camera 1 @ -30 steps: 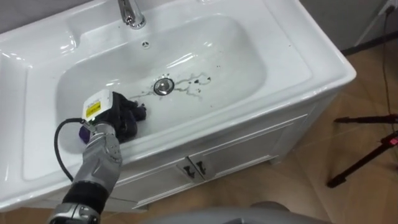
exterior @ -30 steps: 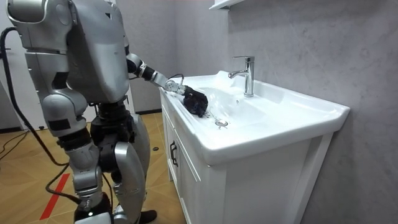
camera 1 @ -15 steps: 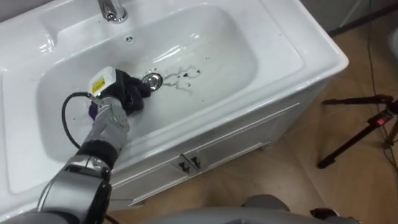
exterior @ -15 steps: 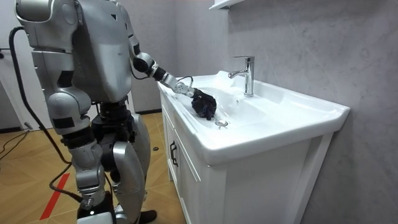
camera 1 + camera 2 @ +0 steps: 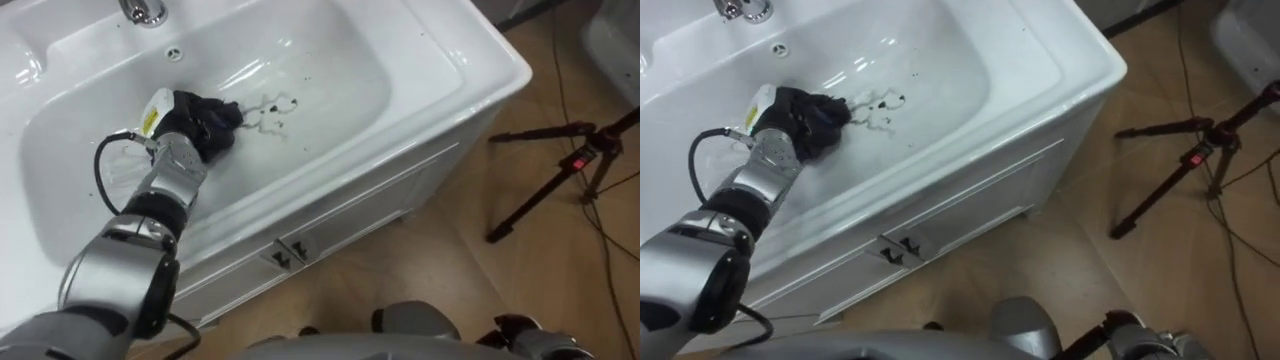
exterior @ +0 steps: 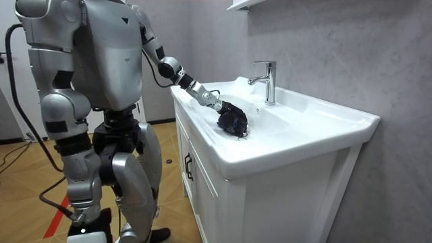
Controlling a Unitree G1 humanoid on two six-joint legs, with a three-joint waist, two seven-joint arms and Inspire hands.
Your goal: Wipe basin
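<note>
Clearly the left hand point(image 5: 178, 138) was down in the basin point(image 5: 335, 80), its fingers bunched round a dark cloth point(image 5: 210, 118) and pressing it on the floor of the bowl, just beside a scatter of dark smudges point(image 5: 274, 108) lying toward the robot's right. The drain could not be seen and probably sat under the cloth. The likeliest trouble was a smear rather than a clean pass: a wadded cloth driven through those marks could drag them across the white bowl, or ride over them if the pressure was too light. A loose fold could also slip from the curled fingers and stay behind. Pushing too far back would bring the knuckles against the faucet point(image 5: 145, 10) or the sloping rear wall below the overflow hole point(image 5: 175, 54). To the right the bowl lay open beyond the smudges, so a sweep that way had plenty of room before the wall rose. The front rim point(image 5: 300, 172) stood near the forearm and could catch it on a low pull. In the room view the robot stood close against the cabinet point(image 6: 196, 182), while in the eye views a tripod point(image 5: 560, 175) waited well apart on the floor.
</note>
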